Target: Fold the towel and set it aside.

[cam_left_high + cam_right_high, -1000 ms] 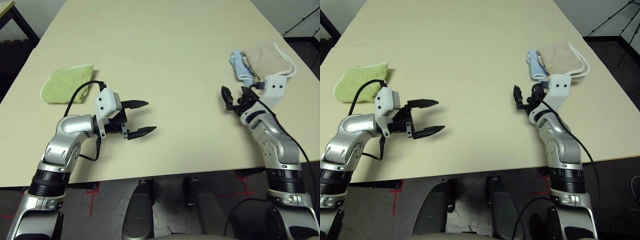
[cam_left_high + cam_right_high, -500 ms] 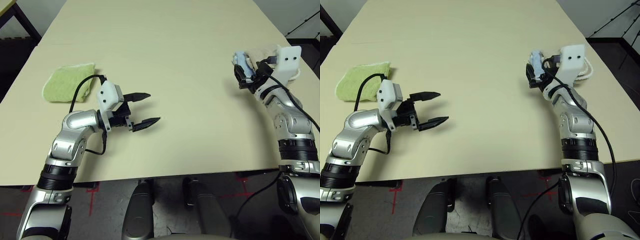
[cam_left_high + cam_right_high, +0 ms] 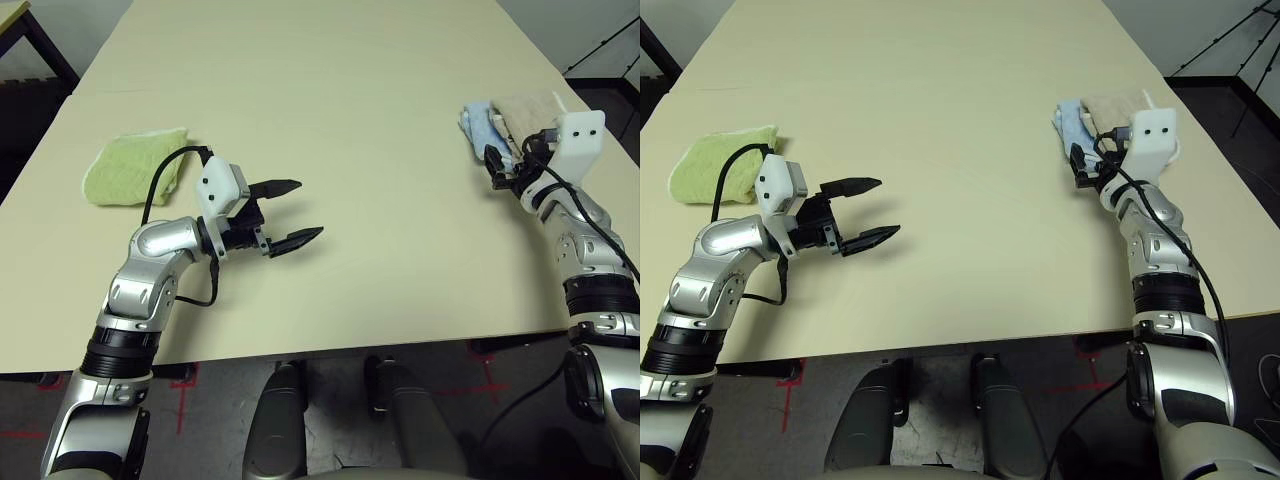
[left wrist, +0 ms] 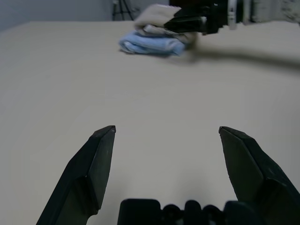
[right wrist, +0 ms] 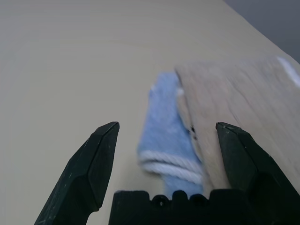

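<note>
The beige towel [image 3: 524, 108] lies folded at the table's right edge, partly on top of a light blue folded towel [image 3: 477, 124]. My right gripper [image 3: 497, 168] hovers just in front of this stack, open and holding nothing. In the right wrist view the beige towel [image 5: 243, 103] and the blue towel [image 5: 168, 140] lie between and beyond the spread fingers. My left gripper [image 3: 306, 210] is open and empty over bare table at the left. From the left wrist view, the beige towel [image 4: 155, 14] and my right gripper [image 4: 190, 22] are far across the table.
A light green folded towel [image 3: 133, 166] lies at the table's left side, behind my left arm. The tan table [image 3: 340, 90] stretches wide between the two arms. Dark floor and a tripod leg show past the right edge.
My right arm swung from the table's middle right up to the towel stack, then drew back slightly to its near side. The left gripper edged a little forward, still open.
</note>
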Robot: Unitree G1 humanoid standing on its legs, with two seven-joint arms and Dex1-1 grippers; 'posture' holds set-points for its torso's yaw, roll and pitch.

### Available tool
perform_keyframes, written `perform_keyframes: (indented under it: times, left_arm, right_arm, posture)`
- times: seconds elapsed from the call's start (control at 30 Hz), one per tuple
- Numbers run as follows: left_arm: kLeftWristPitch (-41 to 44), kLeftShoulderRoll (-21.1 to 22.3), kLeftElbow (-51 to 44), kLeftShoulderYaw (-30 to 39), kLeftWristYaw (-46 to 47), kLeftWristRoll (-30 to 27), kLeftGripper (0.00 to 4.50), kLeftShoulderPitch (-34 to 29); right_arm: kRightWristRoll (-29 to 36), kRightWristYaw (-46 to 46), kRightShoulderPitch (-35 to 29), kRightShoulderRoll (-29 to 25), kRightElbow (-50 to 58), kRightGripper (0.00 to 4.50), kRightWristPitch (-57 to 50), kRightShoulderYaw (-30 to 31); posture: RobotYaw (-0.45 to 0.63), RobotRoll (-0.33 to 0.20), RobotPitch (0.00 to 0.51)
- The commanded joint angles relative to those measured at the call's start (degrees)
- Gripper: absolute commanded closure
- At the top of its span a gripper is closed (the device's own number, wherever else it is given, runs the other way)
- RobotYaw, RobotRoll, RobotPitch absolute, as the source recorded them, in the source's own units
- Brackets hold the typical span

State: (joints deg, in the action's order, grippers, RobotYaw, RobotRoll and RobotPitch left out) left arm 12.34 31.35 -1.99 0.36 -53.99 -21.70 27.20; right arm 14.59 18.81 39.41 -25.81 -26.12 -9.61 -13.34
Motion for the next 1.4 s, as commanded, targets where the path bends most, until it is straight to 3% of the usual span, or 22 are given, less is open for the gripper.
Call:
perform_keyframes:
  times: [0.03,0.27,0.57,0.9,1.4]
  left_arm:
    - [3.1,-3.2,0.3,3.9,6.4,-2.8,0.00,3.4]
    - [-1.0,-8.4,2.4,7.2,18.0,1.2,0.00,3.9]
    - [-10.7,-9.9,2.6,10.7,30.5,9.2,0.00,-2.8]
    - [-13.9,-10.1,3.3,13.4,38.3,13.3,0.00,-11.0]
    - [-13.5,-10.3,5.3,13.1,40.5,12.8,0.00,-9.3]
  right_arm:
    - [2.4,3.6,-4.4,0.1,11.0,0.03,-2.1,0.7]
    - [3.0,6.1,-14.0,0.2,22.7,0.03,-2.0,1.3]
    - [0.4,4.3,-20.3,1.3,20.5,0.03,4.9,-0.1]
    - [-2.4,0.5,-20.6,2.0,9.8,0.03,14.0,-1.7]
    - [-1.7,-2.0,-19.4,4.0,4.5,0.03,21.9,-3.7]
  posture:
    - [0.16,0.000,0.158]
    - [0.13,0.000,0.162]
    - [0.15,0.000,0.157]
    - [0.16,0.000,0.152]
    - [0.15,0.000,0.148]
